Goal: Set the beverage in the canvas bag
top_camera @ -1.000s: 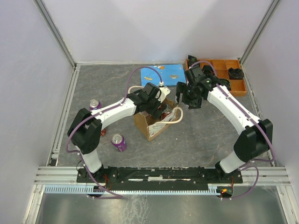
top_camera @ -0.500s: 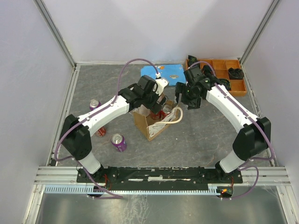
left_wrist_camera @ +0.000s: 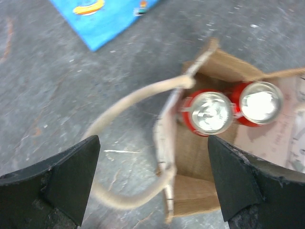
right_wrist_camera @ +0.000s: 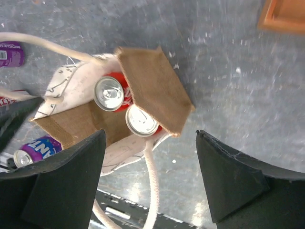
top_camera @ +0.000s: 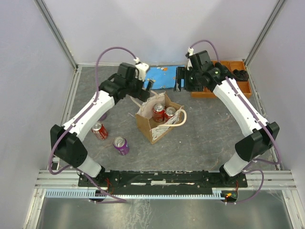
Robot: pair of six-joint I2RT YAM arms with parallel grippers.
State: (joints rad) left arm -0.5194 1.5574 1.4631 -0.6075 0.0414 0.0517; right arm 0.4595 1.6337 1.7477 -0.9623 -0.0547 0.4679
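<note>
The tan canvas bag [top_camera: 151, 128] stands open mid-table with two red cans [top_camera: 158, 112] upright inside, side by side. Its cream rope handles hang out over both sides. My left gripper [top_camera: 148, 85] is open and empty, above and behind the bag's far left corner. My right gripper [top_camera: 179, 81] is open and empty, above and behind the bag's far right. In the left wrist view the bag [left_wrist_camera: 224, 191] and cans [left_wrist_camera: 208, 112] lie right of centre, beyond the right finger's tip. The right wrist view looks down on the bag [right_wrist_camera: 155, 88] and cans [right_wrist_camera: 141, 120].
A red can [top_camera: 99, 131] and a purple can [top_camera: 120, 145] lie on the table left of the bag. Another purple can [right_wrist_camera: 9, 52] shows in the right wrist view. A blue packet [top_camera: 164, 76] lies at the back. An orange compartment tray [top_camera: 238, 88] stands back right.
My left gripper has risen from over the bag and pulled back to the far left, empty. My right gripper has pulled back toward the far wall. Both red cans now show in the bag.
</note>
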